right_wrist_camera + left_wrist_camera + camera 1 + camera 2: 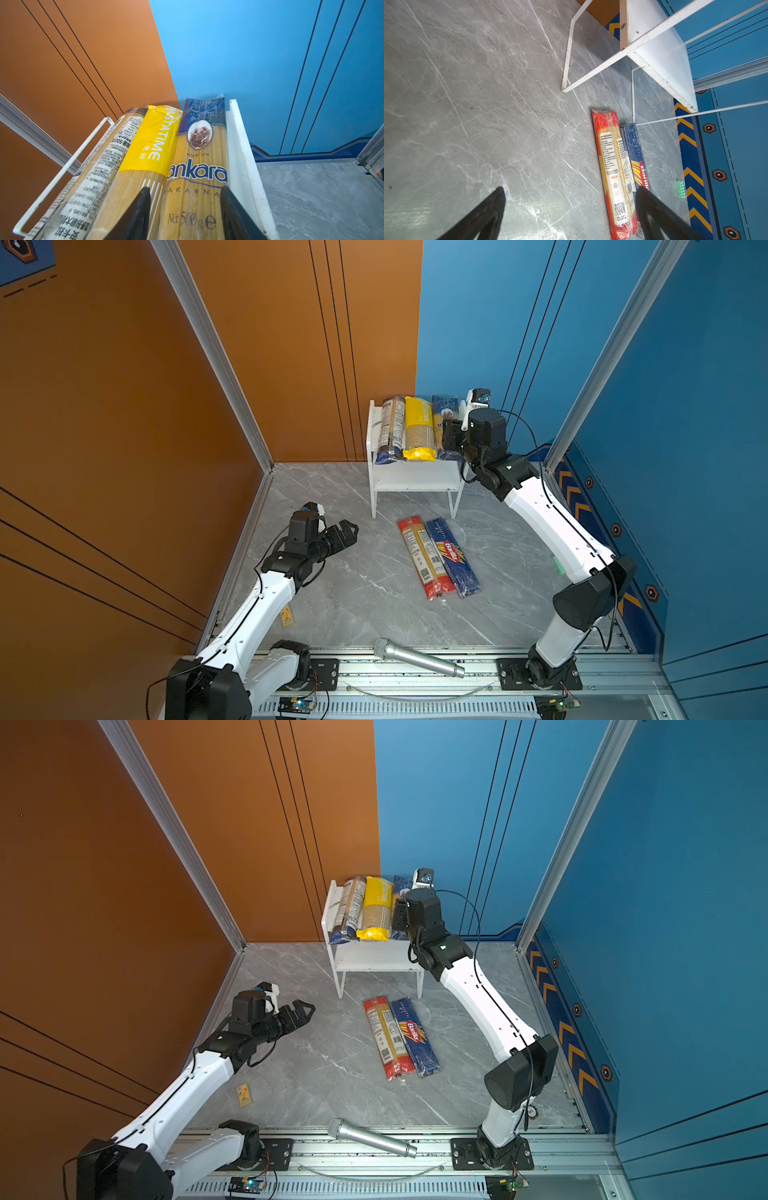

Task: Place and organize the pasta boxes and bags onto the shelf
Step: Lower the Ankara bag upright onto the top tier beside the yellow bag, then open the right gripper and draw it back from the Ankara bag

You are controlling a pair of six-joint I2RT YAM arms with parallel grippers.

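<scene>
Three pasta packs lie side by side on the top board of the white shelf (415, 483): a clear one with dark-blue ends (390, 427), a yellow one (419, 427) and the dark-blue Ankara pack (199, 166). My right gripper (185, 188) is over the Ankara pack, open, with its fingers straddling the pack, which rests on the board. On the floor in front of the shelf, a red-ended pack (424, 558) and a dark-blue Barilla pack (453, 558) lie touching. My left gripper (351, 531) hovers wide open and empty to their left.
A silver microphone (417, 657) lies on the front rail. A small yellow tag (286, 616) sits near the left arm, and a green piece (559, 564) sits by the right wall. The shelf's lower board is bare. Orange and blue walls close in the back.
</scene>
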